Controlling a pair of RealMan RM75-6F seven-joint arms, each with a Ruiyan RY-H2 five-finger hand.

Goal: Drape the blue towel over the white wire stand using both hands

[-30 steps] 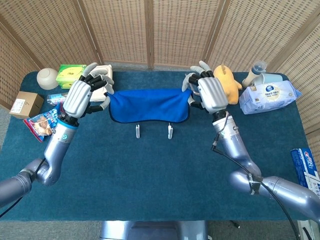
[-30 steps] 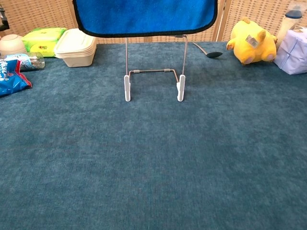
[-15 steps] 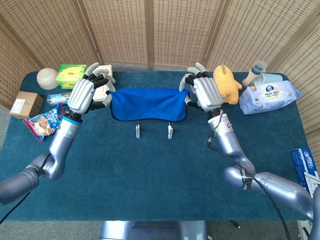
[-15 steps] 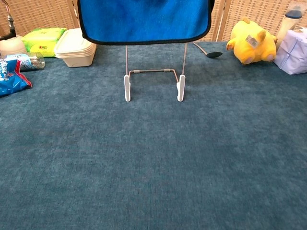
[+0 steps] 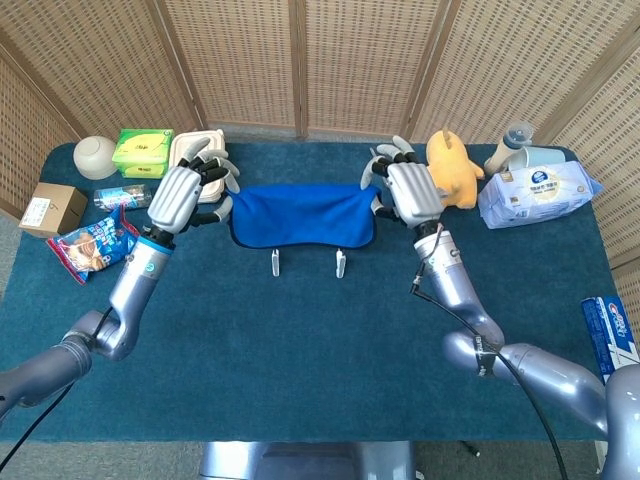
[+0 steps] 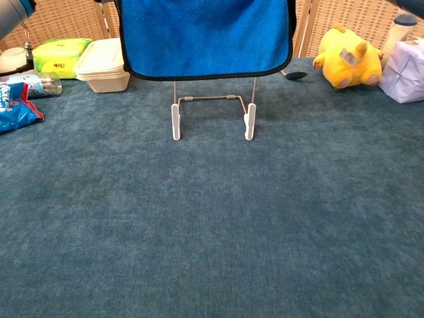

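Observation:
The blue towel [image 5: 302, 215] with a dark hem hangs spread out between my two hands, above the white wire stand [image 5: 307, 262]. My left hand [image 5: 186, 195] grips the towel's left end and my right hand [image 5: 408, 191] grips its right end. In the chest view the towel [image 6: 205, 36] hangs as a flat sheet in front of the stand's [image 6: 212, 111] upper part, its lower hem covering the tops of the two upright wires. Only the stand's white feet and lower wires show. Both hands are mostly out of the chest view.
At the back left are a stack of cream containers [image 5: 193, 150], a green pack [image 5: 142, 153], a bowl [image 5: 95, 156], a plastic bottle [image 6: 32, 85] and a blue snack bag [image 5: 88, 246]. A yellow plush toy [image 6: 347, 55], a spoon [image 6: 291, 74] and a wipes pack [image 5: 536, 193] stand at the back right.
Both hands have moved inward and lower with the towel. Its hem has dropped further down over the stand's uprights, and the cloth sags a little more between the hands.

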